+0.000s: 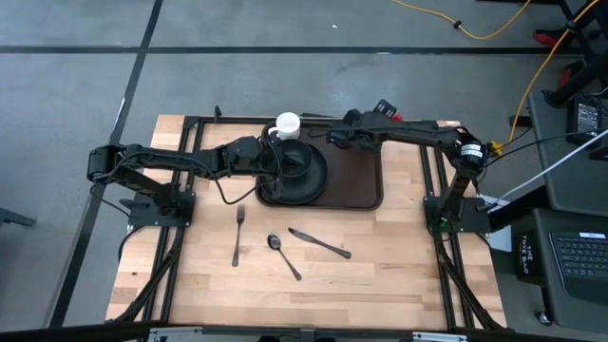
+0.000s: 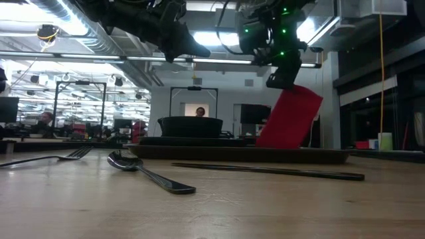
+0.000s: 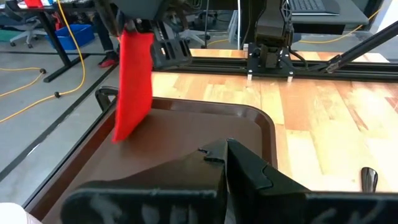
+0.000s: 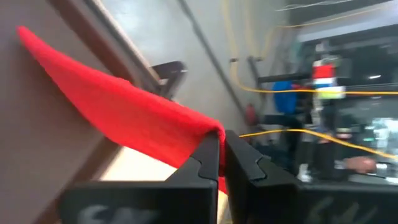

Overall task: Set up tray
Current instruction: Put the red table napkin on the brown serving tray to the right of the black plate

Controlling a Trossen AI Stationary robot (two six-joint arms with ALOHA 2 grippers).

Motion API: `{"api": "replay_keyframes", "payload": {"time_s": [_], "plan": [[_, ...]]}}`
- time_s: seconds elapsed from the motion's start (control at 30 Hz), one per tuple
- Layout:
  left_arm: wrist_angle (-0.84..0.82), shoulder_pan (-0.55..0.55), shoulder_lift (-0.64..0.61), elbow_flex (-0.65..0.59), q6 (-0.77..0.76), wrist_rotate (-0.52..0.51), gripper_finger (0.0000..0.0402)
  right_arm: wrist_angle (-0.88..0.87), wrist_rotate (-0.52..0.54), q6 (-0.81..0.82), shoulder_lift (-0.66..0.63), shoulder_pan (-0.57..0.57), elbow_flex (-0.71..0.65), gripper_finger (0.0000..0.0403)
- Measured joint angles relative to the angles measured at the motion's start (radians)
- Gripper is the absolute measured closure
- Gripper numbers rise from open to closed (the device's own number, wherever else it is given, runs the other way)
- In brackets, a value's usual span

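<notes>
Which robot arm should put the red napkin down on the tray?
The right one, probably. Its right gripper already pinches the red napkin, hanging over the tray. The left gripper is shut and empty, above the black plate.

Big dark brown tray (image 1: 366, 180) with rounded corners and a raised rim, lying flat toward 12 o'clock on the table, long side running 9-to-3.

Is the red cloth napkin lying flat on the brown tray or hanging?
Hanging: the right gripper pinches the red cloth napkin over the brown tray.
</notes>
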Motion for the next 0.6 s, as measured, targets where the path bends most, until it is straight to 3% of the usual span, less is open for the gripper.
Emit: {"api": "replay_keyframes", "payload": {"time_s": [0.6], "plan": [[-0.057, 0.000, 0.000, 0.000, 0.000, 0.000, 0.0398, 0.123, -0.332, 0.073, 0.003, -0.001, 0.000, 0.0395]]}}
